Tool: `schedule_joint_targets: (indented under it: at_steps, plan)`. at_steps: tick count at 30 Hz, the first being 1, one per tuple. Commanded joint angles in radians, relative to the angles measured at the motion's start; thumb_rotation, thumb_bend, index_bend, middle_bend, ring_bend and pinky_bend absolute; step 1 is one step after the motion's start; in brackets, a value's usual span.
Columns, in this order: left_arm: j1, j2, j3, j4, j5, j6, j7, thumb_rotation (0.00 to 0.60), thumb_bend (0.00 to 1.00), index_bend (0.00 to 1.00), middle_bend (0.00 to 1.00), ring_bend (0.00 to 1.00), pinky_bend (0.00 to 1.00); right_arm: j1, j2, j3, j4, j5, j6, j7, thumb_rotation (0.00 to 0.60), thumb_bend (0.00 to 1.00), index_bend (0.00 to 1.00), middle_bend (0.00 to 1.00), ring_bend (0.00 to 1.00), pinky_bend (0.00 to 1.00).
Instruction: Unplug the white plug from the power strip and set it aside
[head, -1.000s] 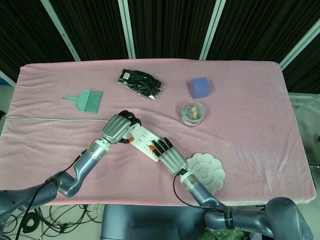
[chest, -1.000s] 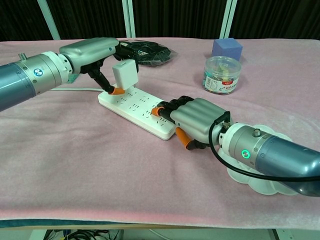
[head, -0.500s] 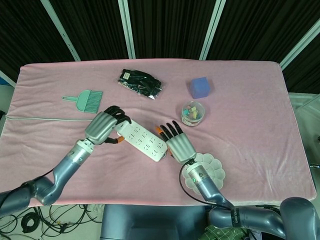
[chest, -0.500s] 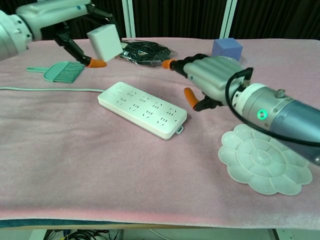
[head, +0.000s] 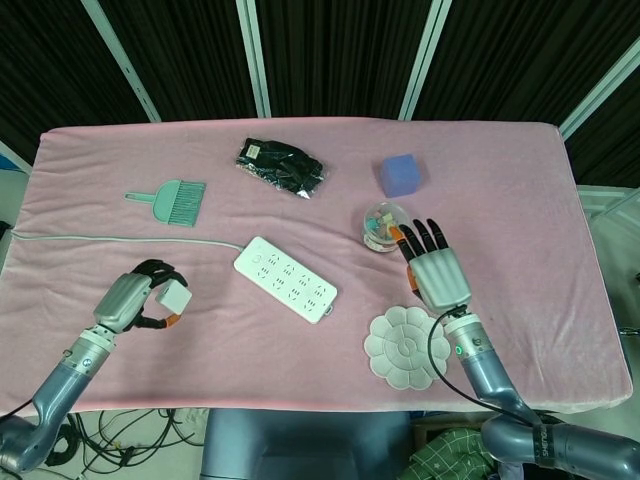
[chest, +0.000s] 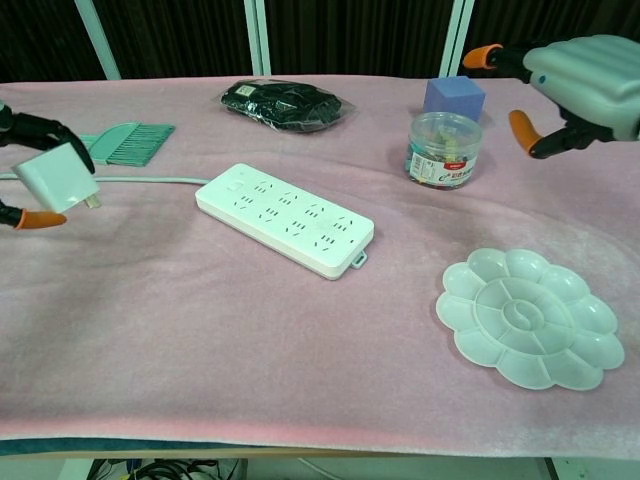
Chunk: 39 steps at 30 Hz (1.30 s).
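Observation:
The white power strip (head: 286, 279) (chest: 285, 218) lies at the table's middle with all sockets bare. My left hand (head: 138, 299) (chest: 20, 160) holds the white plug (head: 176, 299) (chest: 55, 178) near the front left of the table, well away from the strip; its prongs point toward the strip in the chest view. The plug does not touch the cloth. My right hand (head: 434, 270) (chest: 575, 78) hovers at the right, fingers spread and holding nothing, above the space between the jar and the palette.
The strip's pale cord (head: 110, 238) runs off to the left edge. A green brush (head: 171, 200), a black bag (head: 281, 167), a blue cube (head: 399, 175) and a clear jar (head: 383, 226) lie further back. A white flower-shaped palette (head: 406, 346) sits front right.
My left hand has carried the plug from above the strip down to the front left. My right hand has lifted off the strip and drawn back to the right.

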Motion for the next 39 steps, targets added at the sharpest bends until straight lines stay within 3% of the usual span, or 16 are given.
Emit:
schedule_joint_targets:
  at_steps: [1, 5, 7, 14, 18, 24, 31, 39]
  plan:
    - [0.026, -0.059, 0.022, 0.091, 0.011, -0.011, -0.073, 0.6, 0.53, 0.47, 0.44, 0.06, 0.06, -0.022, 0.032, -0.008, -0.005, -0.009, 0.019, 0.025, 0.6, 0.51, 0.05, 0.1, 0.05, 0.06]
    - [0.015, -0.073, 0.03, 0.119, 0.01, -0.068, -0.137, 0.6, 0.24, 0.2, 0.15, 0.0, 0.0, -0.053, 0.069, -0.014, 0.008, -0.02, 0.045, 0.071, 0.6, 0.4, 0.05, 0.1, 0.05, 0.06]
    - [0.007, -0.065, 0.033, 0.123, 0.004, -0.102, -0.144, 0.6, 0.17, 0.14, 0.08, 0.0, 0.0, -0.07, 0.088, -0.016, 0.018, -0.02, 0.054, 0.103, 0.6, 0.39, 0.05, 0.1, 0.05, 0.06]
    - [-0.001, 0.01, 0.023, 0.046, -0.024, -0.149, -0.126, 0.6, 0.14, 0.12, 0.02, 0.0, 0.0, -0.12, 0.147, -0.034, 0.043, -0.048, 0.081, 0.198, 0.6, 0.36, 0.05, 0.09, 0.05, 0.06]
    - [0.016, 0.087, 0.019, -0.072, -0.024, -0.122, -0.141, 0.6, 0.14, 0.11, 0.01, 0.0, 0.0, -0.155, 0.174, -0.04, 0.056, -0.086, 0.133, 0.247, 0.6, 0.36, 0.05, 0.08, 0.05, 0.06]
    - [0.102, 0.158, 0.025, -0.199, -0.005, 0.052, 0.127, 0.6, 0.14, 0.11, 0.02, 0.0, 0.0, -0.229, 0.218, -0.069, 0.068, -0.113, 0.194, 0.334, 0.6, 0.36, 0.05, 0.06, 0.05, 0.05]
    - [0.262, 0.219, 0.076, -0.361, 0.035, 0.299, 0.477, 0.6, 0.14, 0.14, 0.02, 0.0, 0.0, -0.336, 0.263, -0.16, 0.05, -0.216, 0.297, 0.379, 0.6, 0.35, 0.05, 0.06, 0.04, 0.05]
    - [0.418, 0.257, 0.131, -0.462, 0.065, 0.481, 0.612, 0.6, 0.15, 0.15, 0.03, 0.0, 0.0, -0.452, 0.274, -0.273, 0.014, -0.359, 0.409, 0.419, 0.6, 0.32, 0.05, 0.06, 0.04, 0.05]
